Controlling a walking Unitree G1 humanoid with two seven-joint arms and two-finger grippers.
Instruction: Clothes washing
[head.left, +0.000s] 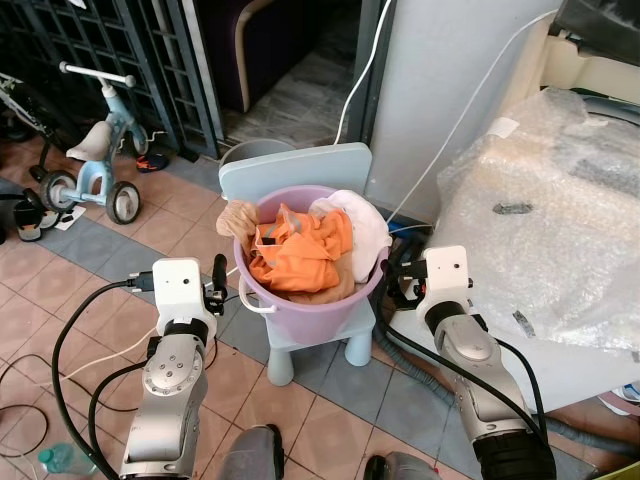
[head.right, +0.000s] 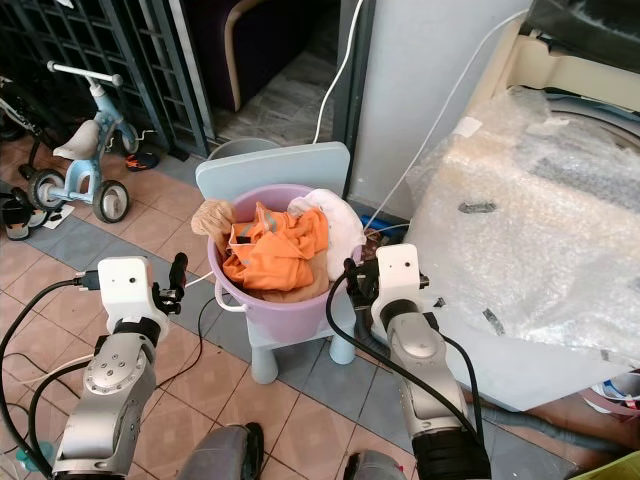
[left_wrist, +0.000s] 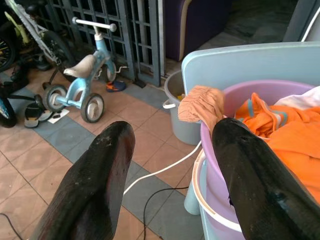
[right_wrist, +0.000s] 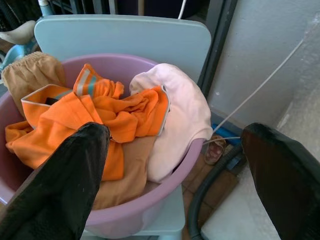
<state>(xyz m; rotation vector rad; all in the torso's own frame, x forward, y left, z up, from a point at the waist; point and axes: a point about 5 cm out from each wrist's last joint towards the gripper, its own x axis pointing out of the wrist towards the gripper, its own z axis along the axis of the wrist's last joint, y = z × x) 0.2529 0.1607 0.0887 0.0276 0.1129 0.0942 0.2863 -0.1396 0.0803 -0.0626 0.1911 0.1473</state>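
Note:
A purple basin (head.left: 305, 302) stands on a light-blue child's chair (head.left: 300, 165). It is heaped with an orange garment (head.left: 300, 250), a tan garment (head.left: 238, 218) hanging over the left rim, and a white garment (head.left: 365, 230) draped over the right rim. My left gripper (head.left: 222, 285) is open just left of the basin, at rim height, with one finger (left_wrist: 250, 180) close by the rim. Open too, my right gripper (head.left: 400, 275) sits beside the basin's right wall. In the right wrist view its fingers (right_wrist: 75, 175) are spread wide, facing the clothes.
A bubble-wrapped washing machine (head.left: 550, 230) stands close on the right, with a dark hose (head.left: 420, 352) on the floor below it. A grey bucket (head.left: 255, 150) sits behind the chair. A child's tricycle (head.left: 95, 160) and shoes are at far left. Cables cross the tiles.

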